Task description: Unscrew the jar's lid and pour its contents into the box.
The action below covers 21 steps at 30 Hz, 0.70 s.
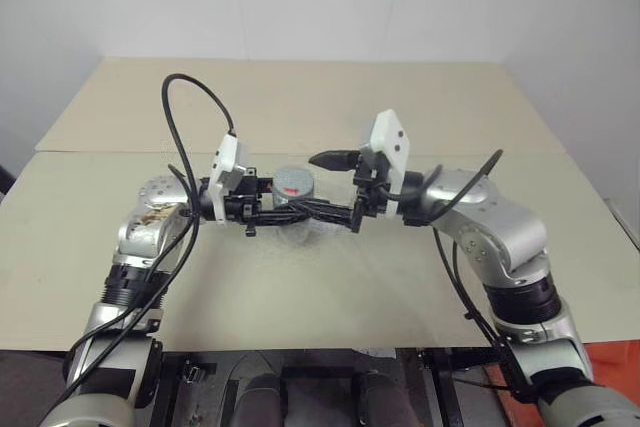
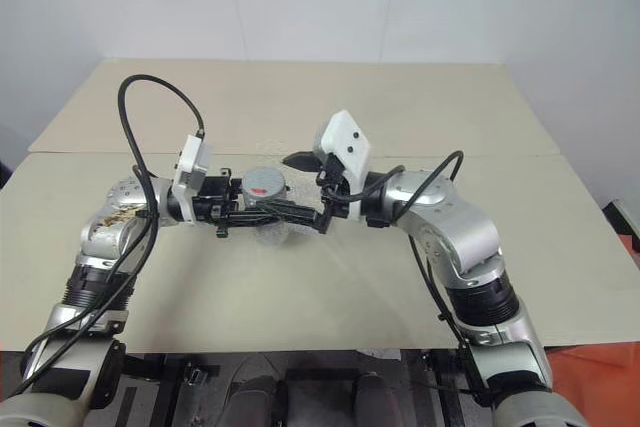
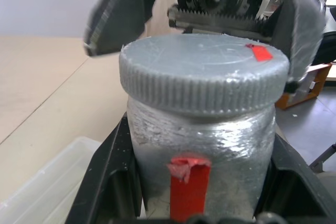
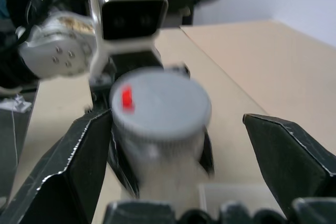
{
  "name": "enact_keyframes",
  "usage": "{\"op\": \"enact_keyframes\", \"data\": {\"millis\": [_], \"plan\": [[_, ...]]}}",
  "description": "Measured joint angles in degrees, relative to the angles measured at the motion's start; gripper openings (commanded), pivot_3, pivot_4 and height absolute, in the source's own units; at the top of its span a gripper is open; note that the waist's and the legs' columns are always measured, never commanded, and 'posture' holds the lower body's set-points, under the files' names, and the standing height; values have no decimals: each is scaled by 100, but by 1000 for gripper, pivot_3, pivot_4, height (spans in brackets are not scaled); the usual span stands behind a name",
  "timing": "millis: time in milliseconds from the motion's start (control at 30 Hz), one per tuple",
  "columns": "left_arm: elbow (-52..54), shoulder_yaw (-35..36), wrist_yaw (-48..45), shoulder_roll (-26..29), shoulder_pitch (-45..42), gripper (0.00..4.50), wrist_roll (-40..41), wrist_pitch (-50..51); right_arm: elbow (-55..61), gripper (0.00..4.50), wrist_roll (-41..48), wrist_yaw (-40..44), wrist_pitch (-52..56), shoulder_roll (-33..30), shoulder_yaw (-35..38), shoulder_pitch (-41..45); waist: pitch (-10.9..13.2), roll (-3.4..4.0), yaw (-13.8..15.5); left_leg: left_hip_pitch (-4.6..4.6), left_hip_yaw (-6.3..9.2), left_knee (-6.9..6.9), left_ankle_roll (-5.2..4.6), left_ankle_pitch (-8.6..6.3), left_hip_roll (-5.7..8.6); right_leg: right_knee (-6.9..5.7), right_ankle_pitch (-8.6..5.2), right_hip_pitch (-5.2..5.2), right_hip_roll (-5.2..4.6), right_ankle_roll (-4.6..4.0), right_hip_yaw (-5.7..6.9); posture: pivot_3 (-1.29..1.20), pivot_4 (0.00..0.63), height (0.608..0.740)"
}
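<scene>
From my station I see both arms raised over the beige desk [image 1: 300, 277], forearms reaching in toward each other so the two end effectors meet near the middle, each pointing roughly level at the other. My left end effector [image 3: 202, 203] is clamped on the jar [image 3: 202, 150], its black fingers [image 3: 113, 182] pressed against either side of the silvery body just below the cap. The jar stands upright, long axis vertical, held above the desk, with a strip of red tape running down its front. The lid [image 3: 205, 74] is on the jar, its ribbed grey edge level and a small red mark on its flat top. My right end effector [image 4: 194, 156] stands wide, one finger to each side of the lid with clear gaps, not touching it. The box [image 3: 47, 182] lies on the desk below and beside the jar; in the left wrist view I get just one clear, rounded corner of it, the rest cut off. The jar's wrapped wall hides the contents, and its base is hidden behind my left fingers.
</scene>
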<state>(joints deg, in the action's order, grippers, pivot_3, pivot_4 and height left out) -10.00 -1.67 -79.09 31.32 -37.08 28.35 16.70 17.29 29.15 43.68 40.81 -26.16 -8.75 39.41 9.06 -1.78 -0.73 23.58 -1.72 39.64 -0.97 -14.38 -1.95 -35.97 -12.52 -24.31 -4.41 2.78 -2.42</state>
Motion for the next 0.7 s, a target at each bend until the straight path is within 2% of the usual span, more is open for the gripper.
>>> {"op": "enact_keyframes", "data": {"millis": [133,433,567,700], "plan": [[101,30,-163,20,36,2082,93,-11,-201,4475,-97,-125,1,-336,474,-132,0,0,19,-1,0,-1,0,0,0,5,0,2,0,0,1,0,150,740],[88,20,-177,-14,66,2082,84,-40,200,4475,160,315,3,-587,504,-506,0,0,-7,0,0,-1,-1,-1,0,6,0,1,0,0,-2,0,150,740],[-124,14,-174,-89,17,2082,23,-155,521,4475,573,501,19,-556,573,-450,0,0,-4,-1,1,-1,-1,-1,-1,4,0,1,1,0,-1,0,150,740],[-287,-70,-179,-252,-164,2082,-57,-252,608,4475,677,321,101,-257,464,-140,0,0,-7,-4,1,-1,-1,-1,-1,3,0,2,1,0,-1,0,150,740]]}}
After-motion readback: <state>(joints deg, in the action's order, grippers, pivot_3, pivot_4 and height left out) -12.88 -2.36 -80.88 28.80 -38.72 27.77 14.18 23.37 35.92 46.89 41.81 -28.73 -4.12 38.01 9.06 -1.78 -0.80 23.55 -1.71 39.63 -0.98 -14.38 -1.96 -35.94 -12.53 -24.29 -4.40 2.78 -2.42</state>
